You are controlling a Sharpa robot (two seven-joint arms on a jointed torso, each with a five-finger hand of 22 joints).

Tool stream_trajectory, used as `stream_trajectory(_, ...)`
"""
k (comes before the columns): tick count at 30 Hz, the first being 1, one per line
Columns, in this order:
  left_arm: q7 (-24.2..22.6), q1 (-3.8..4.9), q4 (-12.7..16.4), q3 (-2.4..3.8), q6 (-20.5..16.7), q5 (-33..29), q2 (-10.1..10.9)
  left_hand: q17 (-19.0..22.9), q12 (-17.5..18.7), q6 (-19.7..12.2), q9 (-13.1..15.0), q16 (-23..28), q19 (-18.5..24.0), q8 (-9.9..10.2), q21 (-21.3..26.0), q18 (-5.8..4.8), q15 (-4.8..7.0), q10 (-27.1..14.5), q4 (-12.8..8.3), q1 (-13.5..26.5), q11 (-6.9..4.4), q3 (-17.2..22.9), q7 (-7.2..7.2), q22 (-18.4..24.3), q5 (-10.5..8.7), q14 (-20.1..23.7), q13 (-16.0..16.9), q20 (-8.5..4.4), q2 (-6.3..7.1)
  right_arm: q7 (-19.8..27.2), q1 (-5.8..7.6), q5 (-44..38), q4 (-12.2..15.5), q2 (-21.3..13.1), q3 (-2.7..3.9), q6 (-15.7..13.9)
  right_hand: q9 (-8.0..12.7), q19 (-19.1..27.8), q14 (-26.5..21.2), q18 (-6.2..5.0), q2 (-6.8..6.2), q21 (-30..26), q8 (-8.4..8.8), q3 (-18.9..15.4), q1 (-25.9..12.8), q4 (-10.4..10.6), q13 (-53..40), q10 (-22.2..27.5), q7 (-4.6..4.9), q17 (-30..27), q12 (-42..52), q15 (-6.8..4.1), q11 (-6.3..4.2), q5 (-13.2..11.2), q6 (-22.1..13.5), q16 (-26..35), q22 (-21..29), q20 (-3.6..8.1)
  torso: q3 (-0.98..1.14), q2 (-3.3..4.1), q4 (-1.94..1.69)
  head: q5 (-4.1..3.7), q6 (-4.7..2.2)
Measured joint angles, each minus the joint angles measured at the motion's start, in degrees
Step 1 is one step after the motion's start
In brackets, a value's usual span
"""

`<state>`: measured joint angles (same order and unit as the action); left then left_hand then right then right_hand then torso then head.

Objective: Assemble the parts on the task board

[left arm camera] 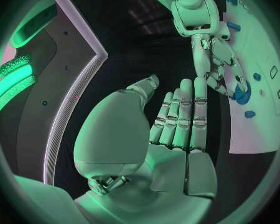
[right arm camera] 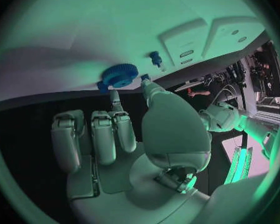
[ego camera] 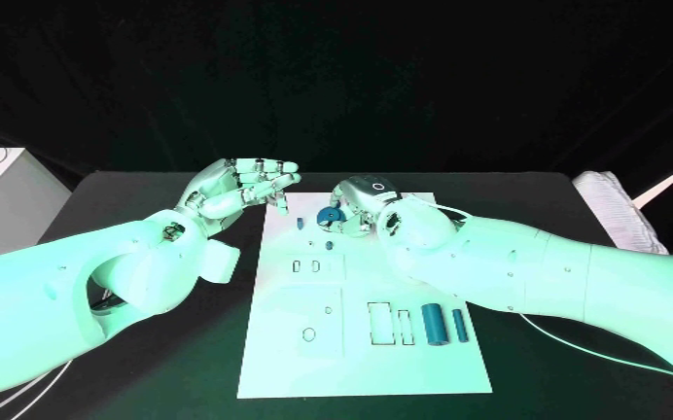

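The white task board [ego camera: 281, 342] lies in the middle of the black table. At its far end a blue gear [ego camera: 330, 216] sits at the fingertips of my right hand [ego camera: 371, 204]. In the right wrist view the thumb and one finger [right arm camera: 114, 95] pinch the gear [right arm camera: 120, 75] against the board [right arm camera: 84, 35]. The left wrist view shows the gear [left arm camera: 242, 94] under my right hand [left arm camera: 217, 64]. My left hand [ego camera: 246, 187] hovers over the board's far left corner, fingers [left arm camera: 187, 114] straight and holding nothing. Two blue cylinders [ego camera: 434, 321] [ego camera: 459, 325] lie side by side on the board's near right.
Small blue pegs [ego camera: 304, 223] [ego camera: 330, 242] stand close to the gear; one peg [right arm camera: 155, 58] shows beyond it. Rectangular slots [ego camera: 381, 323] and round holes [ego camera: 308, 334] mark the near half of the board. Bare black table [ego camera: 168, 381] flanks the board.
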<state>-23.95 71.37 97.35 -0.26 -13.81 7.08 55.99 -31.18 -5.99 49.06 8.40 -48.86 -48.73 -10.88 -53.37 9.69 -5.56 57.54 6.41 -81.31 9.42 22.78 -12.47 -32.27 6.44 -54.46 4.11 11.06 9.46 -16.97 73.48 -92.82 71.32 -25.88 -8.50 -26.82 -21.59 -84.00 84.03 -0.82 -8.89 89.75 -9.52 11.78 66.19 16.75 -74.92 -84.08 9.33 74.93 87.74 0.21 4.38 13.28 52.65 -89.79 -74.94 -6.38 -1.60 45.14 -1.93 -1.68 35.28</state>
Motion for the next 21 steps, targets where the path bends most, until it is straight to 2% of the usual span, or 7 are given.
stream_trajectory(4, 0.07, 0.0, -0.01, 0.0, 0.0, 0.0, 0.03, 0.0, 0.0, 0.0, -0.05, 0.0, 0.0, 0.0, 0.0, 0.0, 0.0, 0.0, 0.0, 0.0, 0.0, 0.0, 0.0, 0.0, 0.0, 0.0, 0.0, 0.0, 0.0, 0.43, 0.04, 0.77, 0.14, -0.02, 0.03, 0.5, 0.0, 0.0, 0.0, 0.0, 0.3, 0.0, 0.0, 0.83, -0.3, -0.19, 0.0, 0.0, -0.02, 0.0, 0.33, 0.0, 0.0, 1.46, 0.03, 0.0, 0.0, 0.0, 0.04, 0.0, -0.02, -0.01, 0.0)
stream_trajectory(6, 0.11, 0.0, -0.01, 0.0, 0.0, 0.0, 0.04, 0.0, 0.0, 0.0, -0.05, 0.0, 0.0, 0.0, 0.0, 0.0, 0.0, 0.0, 0.0, 0.0, 0.0, 0.0, 0.0, 0.0, 0.0, 0.0, 0.0, 0.0, 0.0, 0.64, 0.06, 1.07, 0.19, -0.05, 0.04, 0.7, 0.03, 0.0, 0.0, 0.0, 0.31, 0.0, 0.01, 1.18, -0.28, -0.3, 0.0, 0.0, -0.39, -0.01, 0.33, 0.0, 0.0, 1.5, 0.4, 0.0, 0.0, 0.0, 0.05, 0.0, -0.03, -0.03, 0.0)
stream_trajectory(9, 0.17, 0.0, -0.01, 0.0, -0.01, 0.0, 0.08, 0.0, 0.0, 0.0, -0.05, 0.0, 0.0, 0.0, 0.0, 0.0, 0.0, 0.0, 0.0, 0.0, 0.0, 0.0, 0.0, 0.0, 0.0, 0.0, 0.0, 0.0, 0.0, 0.88, 0.06, 1.4, 0.22, -0.15, 0.06, 0.93, 0.03, 0.0, 0.0, 0.0, 0.91, 0.0, 0.03, 1.73, -0.14, -0.27, 0.0, 0.0, -0.38, -0.01, 0.63, 0.0, 0.0, 1.71, 0.83, 0.0, 0.01, 0.0, 0.05, 0.0, -0.03, -0.06, 0.04)
stream_trajectory(21, 0.3, 0.0, -0.04, 0.0, -0.02, 0.01, 0.22, -0.01, 0.0, 0.0, -0.04, 0.0, 0.0, 0.0, -0.27, 0.0, 0.0, -0.21, 0.0, 0.0, 0.21, 0.0, 0.0, -0.06, 0.0, 0.0, 0.0, 0.0, 0.0, 1.32, 0.1, 2.2, 0.2, -0.78, 0.06, 0.58, -0.14, 0.0, 0.0, 0.0, 1.05, 0.0, -0.36, 2.66, -0.28, -0.52, 0.01, -0.01, -0.44, -0.01, 0.62, 0.0, -0.01, 2.32, 0.89, 0.0, 0.01, 0.0, 0.08, 0.01, 0.04, -0.12, -0.02)
